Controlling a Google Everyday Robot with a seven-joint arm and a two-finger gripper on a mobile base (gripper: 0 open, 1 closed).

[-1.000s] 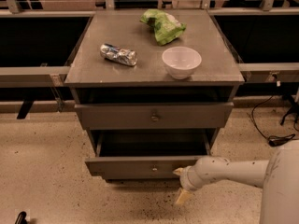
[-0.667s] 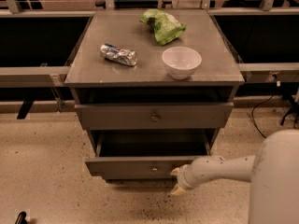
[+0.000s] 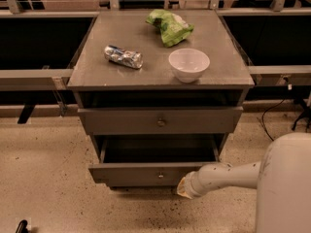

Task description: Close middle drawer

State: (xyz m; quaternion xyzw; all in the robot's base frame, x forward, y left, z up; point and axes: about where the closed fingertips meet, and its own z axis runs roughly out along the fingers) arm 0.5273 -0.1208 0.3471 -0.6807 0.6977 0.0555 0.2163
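Grey cabinet (image 3: 146,74) stands before us, and its middle drawer (image 3: 141,174) is pulled out below the shut upper drawer (image 3: 121,122). Our end effector (image 3: 185,188) is at the right end of this drawer's front; it is closed.

Speckled beige floor (image 3: 48,178) is filling the bottom, grey cabinet (image 3: 146,42) is sitting center, grey rails (image 3: 29,76) are running across dark space left and right, cable (image 3: 265,116) is trailing mid-right. Gripper (image 3: 183,188) is hanging low, right of center.
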